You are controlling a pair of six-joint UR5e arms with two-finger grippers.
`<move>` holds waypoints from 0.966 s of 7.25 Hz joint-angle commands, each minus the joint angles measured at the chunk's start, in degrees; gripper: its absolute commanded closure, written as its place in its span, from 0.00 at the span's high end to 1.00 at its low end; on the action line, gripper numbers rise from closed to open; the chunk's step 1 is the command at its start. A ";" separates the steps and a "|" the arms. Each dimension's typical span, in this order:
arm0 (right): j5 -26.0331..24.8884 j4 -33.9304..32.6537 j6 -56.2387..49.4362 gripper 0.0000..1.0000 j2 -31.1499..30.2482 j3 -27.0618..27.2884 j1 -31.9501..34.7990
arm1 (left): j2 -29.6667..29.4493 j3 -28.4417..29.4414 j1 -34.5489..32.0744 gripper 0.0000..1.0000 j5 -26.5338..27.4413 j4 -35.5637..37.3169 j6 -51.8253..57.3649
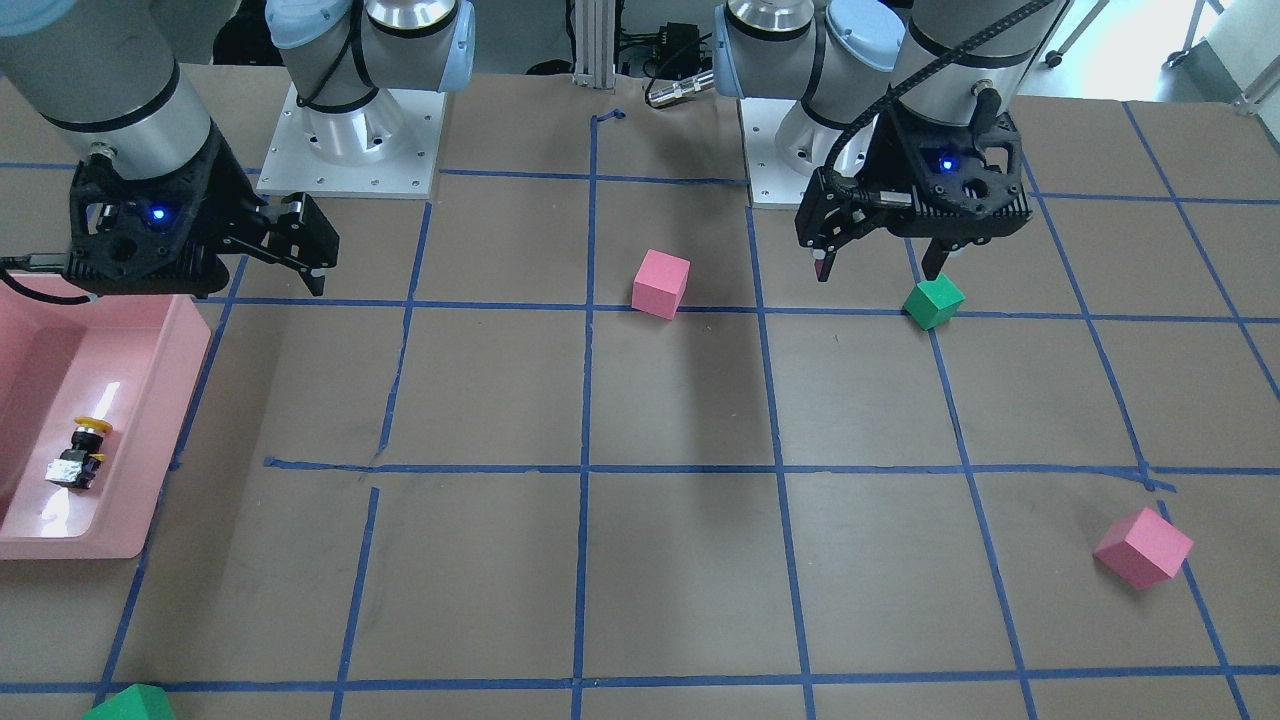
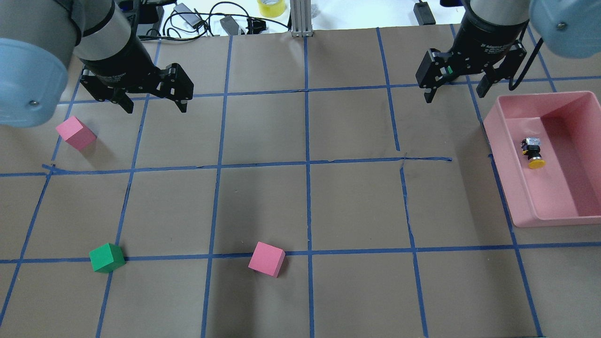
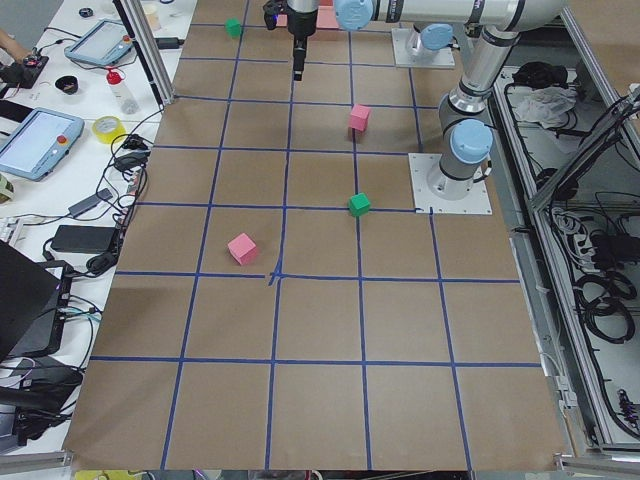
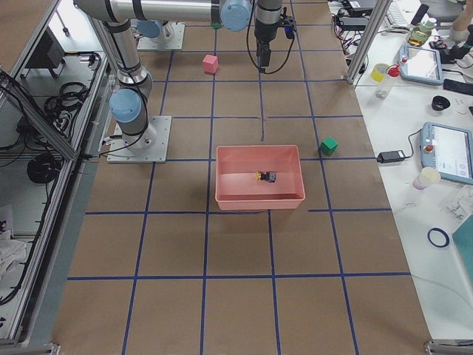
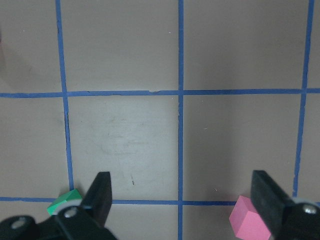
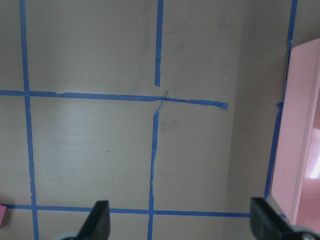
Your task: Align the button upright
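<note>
Button (image 2: 533,154) down, job unstarted: seen from overhead, the yellow-capped push-button appears to lie on its side on the floor of the pink bin (image 2: 554,219) at the desk's (image 2: 357,202) 3 o'clock edge. Its cap points toward 6 o'clock and its black-and-grey body toward 12. Nothing touches it.

The right hand (image 2: 455,94) hangs over bare desk at about 11 o'clock from the bin, fingers spread wide with nothing between them. Its wrist camera takes in blue tape lines, part of the bin and the edge of a pink cube. The left hand (image 2: 155,109) hovers at the desk's 10 o'clock corner, equally spread and empty, with a pink cube (image 2: 76,133) close by at its 8 o'clock.

By these views, no part of the alignment is done. The button is neither gripped nor standing on its base. What remains is likely the whole sequence: a hand, probably the nearer right one, must cross over the bin wall, descend, close on the button's body, turn it cap-up and set it down steady.
</note>
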 commanded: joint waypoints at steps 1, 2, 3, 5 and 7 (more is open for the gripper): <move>-0.39 -0.97 -0.41 1.00 0.07 -0.01 -0.75 | 0.00 0.00 0.00 1.00 0.00 0.00 0.00; 0.56 -1.24 -0.42 1.00 0.07 -0.27 -0.84 | 0.00 0.00 0.00 1.00 -0.09 0.00 0.00; -0.47 -1.33 0.02 1.00 0.07 -0.19 -1.01 | 0.00 0.00 0.00 1.00 -0.09 0.00 -0.09; -0.13 -1.24 0.02 1.00 0.07 -0.18 -1.10 | 0.00 0.00 0.00 1.00 -0.09 0.00 -0.09; 0.49 -1.50 0.02 1.00 0.51 -0.27 -1.36 | 0.00 0.00 0.00 1.00 -0.09 0.00 -0.09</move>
